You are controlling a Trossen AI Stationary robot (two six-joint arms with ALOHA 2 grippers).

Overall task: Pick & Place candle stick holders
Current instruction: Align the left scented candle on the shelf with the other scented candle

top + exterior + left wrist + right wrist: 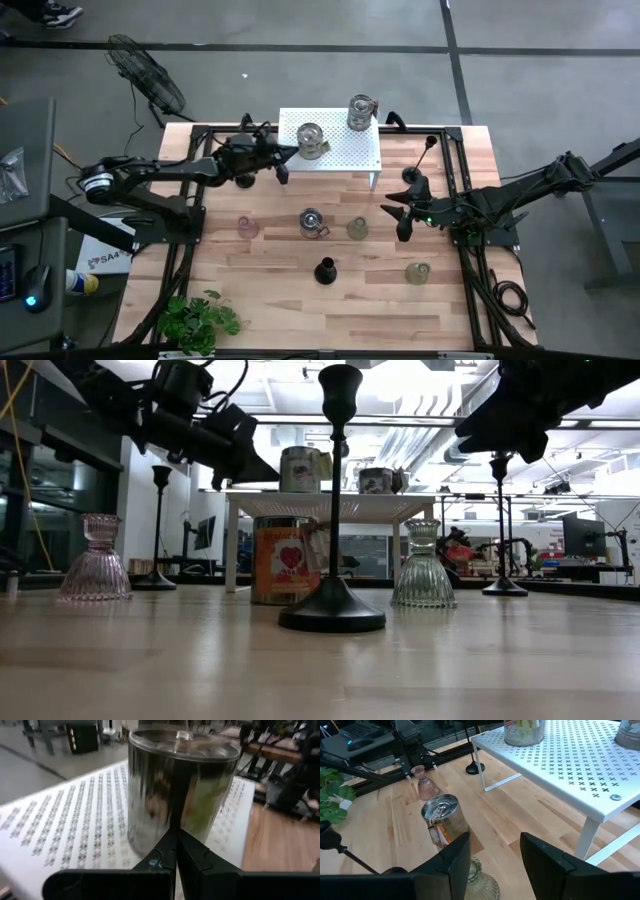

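Several candle stick holders stand on the wooden table: a pink glass one, a greenish glass one, another greenish one, a slim black stick and a second black stick. My left gripper is shut, its tips level at the side of a silvery lidded tin on the white perforated stand. My right gripper hangs open above the table, over the greenish holder, holding nothing. My left gripper points its shut fingertips level at the lower side wall of the tin, coming from the table's left. Whether they touch the tin, I cannot tell. The tin stands upright on the stand.
A second tin stands on the stand's far right corner. A tagged tin stands on the table between the pink and greenish holders. A leafy plant sits at the near left corner. Black frame rails border the table.
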